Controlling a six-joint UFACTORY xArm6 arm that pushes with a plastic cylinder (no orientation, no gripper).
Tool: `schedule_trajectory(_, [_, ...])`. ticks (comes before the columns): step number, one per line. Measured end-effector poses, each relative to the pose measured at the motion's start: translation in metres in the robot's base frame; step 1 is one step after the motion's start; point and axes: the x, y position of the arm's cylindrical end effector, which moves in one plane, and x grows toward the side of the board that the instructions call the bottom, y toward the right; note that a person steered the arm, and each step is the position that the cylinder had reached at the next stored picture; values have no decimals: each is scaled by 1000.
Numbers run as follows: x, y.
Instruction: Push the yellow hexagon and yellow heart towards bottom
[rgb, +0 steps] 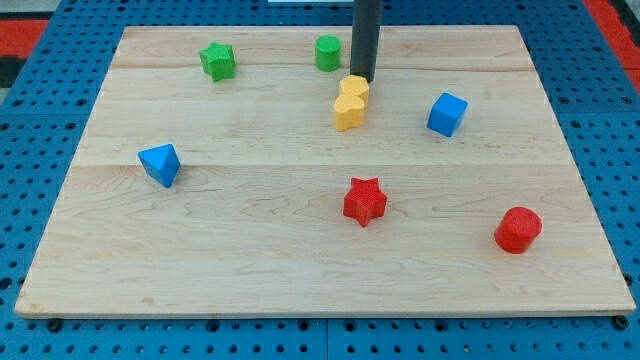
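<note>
Pincer: none fitted; holds nothing. Dark rod's tip (361, 80) touches the top yellow hexagon block (353, 88).
Yellow heart block (348, 112): just below, touching.
Risk: off-centre push could split the pair sideways on the wooden table (250, 250).

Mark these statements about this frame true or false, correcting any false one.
1. My tip sits just above the two yellow blocks, at the view's top. True.
2. The yellow hexagon and yellow heart lie far apart. False: they touch.
3. The red star lies below the yellow pair in the view. True.
4. The blue cube is left of the yellow pair. False: it is to their right.
5. The green star is near the view's top. True.
</note>
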Motion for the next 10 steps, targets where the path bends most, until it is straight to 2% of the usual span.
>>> schedule_trajectory(5, [49, -30])
schedule_trajectory(8, [129, -42])
schedule_trajectory(10, [168, -42])
